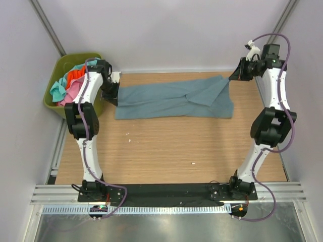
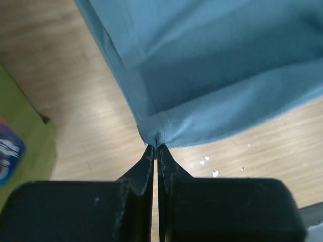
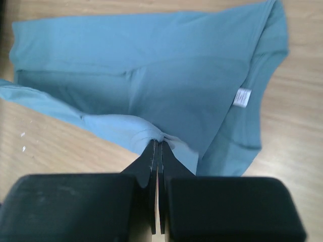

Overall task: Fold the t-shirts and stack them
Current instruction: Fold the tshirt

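A slate-blue t-shirt (image 1: 171,100) lies stretched across the far part of the table, folded lengthwise. My left gripper (image 1: 112,95) is shut on its left hem corner (image 2: 157,133). My right gripper (image 1: 233,76) is shut on a pinch of cloth at its right end (image 3: 157,136) and lifts that corner off the table. The shirt's white label (image 3: 243,97) shows in the right wrist view. Pink, orange-red and turquoise t-shirts (image 1: 70,83) lie bunched in the bin at the far left.
The olive-green plastic bin (image 1: 56,108) stands on the table's far left corner, right beside my left arm; its edge shows in the left wrist view (image 2: 28,146). White walls close in at the back and sides. Small white specks (image 1: 193,163) lie on the wooden table.
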`<state>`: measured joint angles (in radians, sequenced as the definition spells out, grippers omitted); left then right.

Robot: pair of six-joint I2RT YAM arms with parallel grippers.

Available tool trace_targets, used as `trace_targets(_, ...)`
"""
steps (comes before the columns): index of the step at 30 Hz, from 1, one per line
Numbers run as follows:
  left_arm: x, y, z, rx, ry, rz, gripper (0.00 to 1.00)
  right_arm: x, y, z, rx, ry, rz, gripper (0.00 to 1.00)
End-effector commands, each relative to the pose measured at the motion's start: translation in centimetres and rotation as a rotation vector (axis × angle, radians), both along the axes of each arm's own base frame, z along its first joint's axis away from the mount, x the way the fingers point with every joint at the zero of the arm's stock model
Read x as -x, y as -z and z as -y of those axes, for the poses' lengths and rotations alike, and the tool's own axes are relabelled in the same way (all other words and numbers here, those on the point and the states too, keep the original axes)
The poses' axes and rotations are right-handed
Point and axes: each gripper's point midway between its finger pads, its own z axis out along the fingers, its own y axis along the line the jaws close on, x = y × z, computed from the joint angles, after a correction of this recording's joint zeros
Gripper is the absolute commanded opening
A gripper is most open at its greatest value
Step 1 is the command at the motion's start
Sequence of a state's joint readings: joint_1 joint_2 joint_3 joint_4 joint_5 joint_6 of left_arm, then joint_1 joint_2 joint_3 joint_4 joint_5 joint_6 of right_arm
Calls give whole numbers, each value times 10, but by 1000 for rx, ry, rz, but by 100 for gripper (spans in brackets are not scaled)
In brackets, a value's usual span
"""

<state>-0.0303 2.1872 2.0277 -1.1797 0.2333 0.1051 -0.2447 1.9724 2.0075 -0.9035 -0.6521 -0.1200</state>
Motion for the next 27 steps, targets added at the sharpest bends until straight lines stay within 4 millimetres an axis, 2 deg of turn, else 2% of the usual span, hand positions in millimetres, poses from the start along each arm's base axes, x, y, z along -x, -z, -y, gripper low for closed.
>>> trace_targets(1, -24, -1, -11, -47, 6, 43, 0, -40, -17, 3, 14, 3, 102, 1)
trace_targets(2, -37, -6, -13, -58, 3, 85, 0, -53, 4, -1, 17, -4, 77, 2)
trace_targets(3, -45, -5, -18, -86, -5, 99, 0, -66, -1, -4, 27, -13, 111, 1)
trace_targets(4, -51, -3, -19, -93, -6, 109, 0, -73, 4, -7, 33, -21, 117, 1)
trace_targets(5, -61, 1, -21, -103, -10, 124, 0, -81, 7, -18, 41, -42, 126, 1)
trace_targets(6, -65, 4, -23, -114, -15, 127, 0, -91, 29, -20, 49, -47, 104, 1)
trace_targets(7, -68, 7, -31, -161, -33, 132, 0, -101, 23, -23, 59, -45, 135, 1)
trace_targets(8, -76, 14, -36, -205, -57, 145, 5, -107, 30, -32, 67, -52, 135, 4)
trace_targets(9, -79, 16, -43, -253, -97, 150, 23, -116, 43, -27, 94, -19, 121, 28)
trace_targets(10, -80, 16, -48, -294, -97, 157, 39, -120, 37, -27, 99, -8, 138, 37)
trace_targets(11, -81, 14, -46, -321, -92, 165, 47, -120, 35, -28, 101, 1, 139, 43)
trace_targets(12, -79, 4, -46, -317, -121, 181, 50, -117, 24, -26, 117, 19, 155, 54)
trace_targets(14, -79, -11, -35, -287, -125, 218, 53, -110, 16, -22, 135, 28, 160, 63)
trace_targets(15, -74, -24, -33, -287, -125, 239, 54, -99, 7, -23, 135, 27, 157, 64)
trace_targets(17, -70, -34, -18, -281, -100, 258, 55, -88, 3, -27, 121, 17, 143, 65)
trace_targets(18, -67, -43, -11, -264, -88, 272, 55, -78, 15, -30, 106, 8, 100, 64)
trace_targets(19, -58, -39, 1, -254, -43, 250, 56, -69, 7, -35, 87, -9, 104, 64)
trace_targets(20, -53, -38, 10, -244, -14, 241, 55, -63, 11, -38, 72, -20, 81, 64)
trace_targets(21, -47, -38, 21, -218, 23, 232, 56, -52, 28, -42, 55, -30, 23, 64)
trace_targets(22, -34, -27, 38, -207, 96, 191, 55, -45, 30, -44, 51, -36, 10, 64)
trace_targets(25, -16, -11, 73, -151, 195, 138, 55, -28, 56, -51, 15, -68, -66, 62)
trace_targets(27, -11, -4, 87, -117, 223, 111, 55, -23, 67, -63, -59, -99, -114, 60)
